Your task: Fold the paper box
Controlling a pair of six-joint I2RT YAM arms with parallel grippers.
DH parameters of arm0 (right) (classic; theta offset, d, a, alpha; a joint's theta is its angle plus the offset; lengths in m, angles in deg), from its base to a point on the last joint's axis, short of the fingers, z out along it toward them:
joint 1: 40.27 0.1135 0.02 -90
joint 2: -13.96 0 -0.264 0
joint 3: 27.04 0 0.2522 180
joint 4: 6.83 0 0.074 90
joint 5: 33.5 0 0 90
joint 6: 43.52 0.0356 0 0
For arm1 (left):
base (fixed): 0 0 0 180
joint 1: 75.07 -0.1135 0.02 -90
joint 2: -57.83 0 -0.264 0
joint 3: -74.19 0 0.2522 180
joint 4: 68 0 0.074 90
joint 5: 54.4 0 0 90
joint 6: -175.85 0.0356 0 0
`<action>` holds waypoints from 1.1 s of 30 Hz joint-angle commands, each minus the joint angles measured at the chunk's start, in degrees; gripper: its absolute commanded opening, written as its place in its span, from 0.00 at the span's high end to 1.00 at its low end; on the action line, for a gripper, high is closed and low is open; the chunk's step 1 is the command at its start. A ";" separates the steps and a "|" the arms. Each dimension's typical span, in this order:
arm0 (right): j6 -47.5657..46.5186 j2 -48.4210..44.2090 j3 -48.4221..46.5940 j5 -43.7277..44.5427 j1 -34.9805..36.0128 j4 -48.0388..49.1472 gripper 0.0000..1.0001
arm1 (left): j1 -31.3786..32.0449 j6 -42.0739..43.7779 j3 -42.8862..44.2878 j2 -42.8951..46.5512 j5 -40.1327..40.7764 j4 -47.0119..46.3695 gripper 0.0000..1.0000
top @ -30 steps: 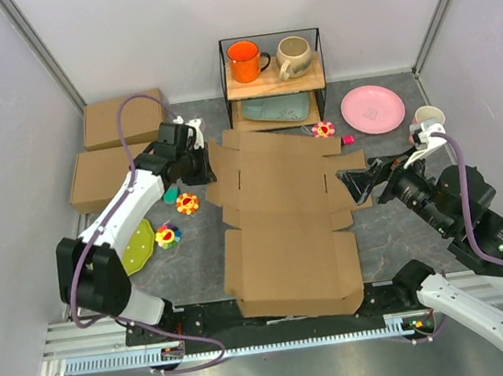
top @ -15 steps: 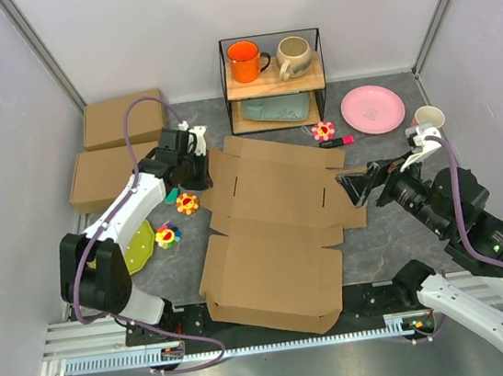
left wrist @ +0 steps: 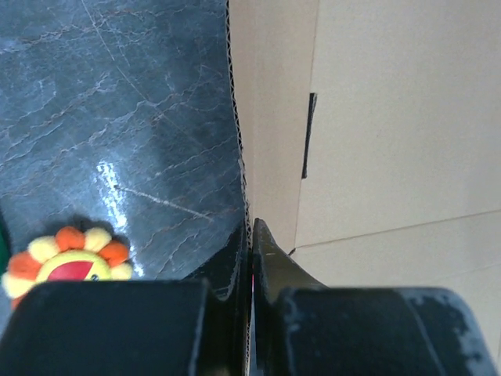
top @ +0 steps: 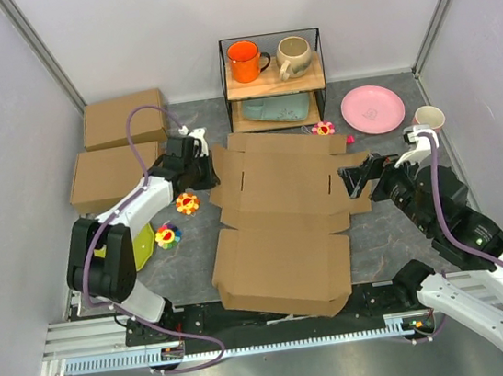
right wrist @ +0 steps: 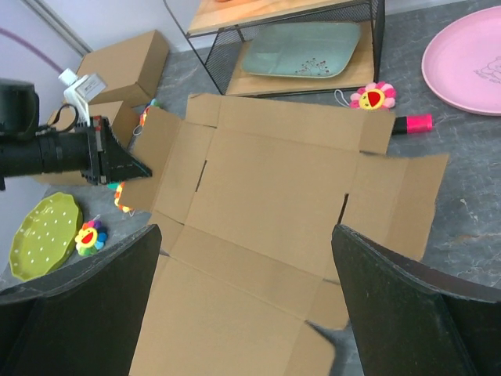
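Relative to the paper box (top: 279,221): wire shelf (top: 275,86) blocks the far edge; orange flower toy (top: 187,203) obstructs the left; bare table (top: 375,246) gives passage on the right.

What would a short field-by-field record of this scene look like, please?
paper box: unfolded sheet lying on the table
left gripper: shut on the paper box's left flap edge
right gripper: open, high above the sheet, holding nothing
spare boxes: two, closed, far left, clear of both grippers
wire rack: behind the sheet, two mugs on top
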 commanded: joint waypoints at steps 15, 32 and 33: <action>0.09 4.27 -0.42 -5.91 0.21 3.38 0.02 | -0.02 7.54 -1.80 1.59 -7.80 -9.92 0.98; 0.08 7.34 1.69 -4.68 0.21 6.55 0.02 | 2.88 -0.54 -19.59 7.38 -0.87 -28.95 0.98; 0.52 7.87 1.69 -4.68 0.13 6.90 0.02 | 3.23 -1.24 -22.25 9.92 -0.33 -33.42 0.98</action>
